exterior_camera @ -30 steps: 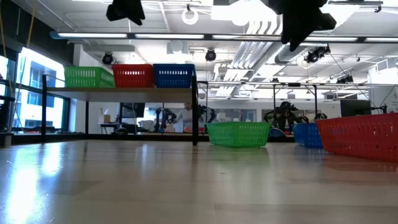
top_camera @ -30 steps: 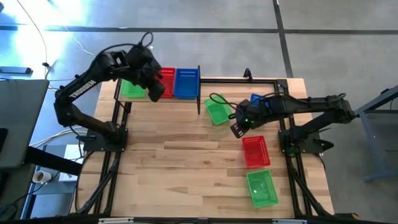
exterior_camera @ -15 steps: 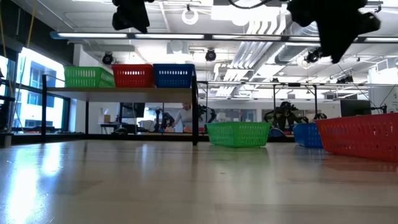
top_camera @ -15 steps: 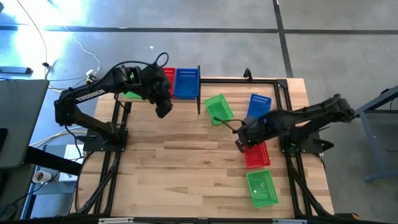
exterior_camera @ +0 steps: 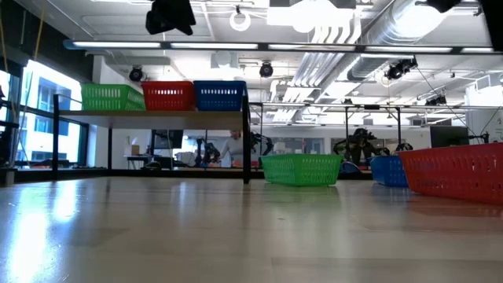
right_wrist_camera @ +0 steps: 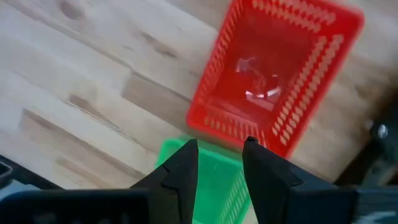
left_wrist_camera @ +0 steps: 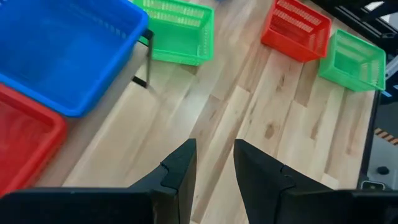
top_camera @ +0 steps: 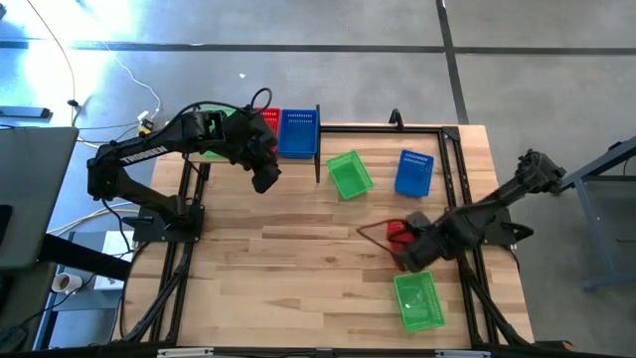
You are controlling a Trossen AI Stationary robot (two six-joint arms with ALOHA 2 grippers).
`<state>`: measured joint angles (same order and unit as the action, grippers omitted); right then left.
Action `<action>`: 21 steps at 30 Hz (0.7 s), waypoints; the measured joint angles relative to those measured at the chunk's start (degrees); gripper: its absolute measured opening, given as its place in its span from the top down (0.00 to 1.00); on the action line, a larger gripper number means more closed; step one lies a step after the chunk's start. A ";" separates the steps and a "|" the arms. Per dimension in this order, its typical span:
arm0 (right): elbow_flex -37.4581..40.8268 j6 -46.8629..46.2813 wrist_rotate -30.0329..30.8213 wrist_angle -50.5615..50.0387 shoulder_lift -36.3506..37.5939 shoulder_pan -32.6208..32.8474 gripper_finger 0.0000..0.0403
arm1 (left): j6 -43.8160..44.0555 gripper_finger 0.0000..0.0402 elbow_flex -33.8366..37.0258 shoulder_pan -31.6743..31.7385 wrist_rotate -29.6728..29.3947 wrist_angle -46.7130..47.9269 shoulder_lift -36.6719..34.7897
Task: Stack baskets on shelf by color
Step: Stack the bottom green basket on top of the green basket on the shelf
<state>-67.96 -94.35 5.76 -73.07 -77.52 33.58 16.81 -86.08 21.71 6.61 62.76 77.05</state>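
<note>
Wooden plank tabletop (top_camera: 298, 249): left gripper (top_camera: 264, 180), fingers slightly parted and empty, hung beside the raised wooden shelf (exterior_camera: 149, 115), while right gripper (top_camera: 409, 256), likewise parted and empty, hovered directly over the red plastic lattice basket (right_wrist_camera: 273, 74), its long axis toward the green lattice basket (top_camera: 418, 301).

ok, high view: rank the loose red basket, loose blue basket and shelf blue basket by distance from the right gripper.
From the right gripper:
1. Red basket, directly beneath it.
2. Loose blue basket, toward the table's far right edge.
3. Blue basket on the shelf, at the shelf's right end.
</note>
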 joint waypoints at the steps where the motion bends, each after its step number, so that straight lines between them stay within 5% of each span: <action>1: 0.68 -1.61 -0.08 0.05 0.00 1.40 0.72 | 0.56 0.76 0.00 -0.19 0.02 0.04 0.08; 21: 10.64 -28.49 -2.20 11.87 -0.13 22.19 0.72 | 13.96 0.76 0.00 -4.40 -3.31 0.42 0.10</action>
<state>-57.32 -122.84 3.55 -61.20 -77.65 55.77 30.76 -86.08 17.31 3.30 63.18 77.14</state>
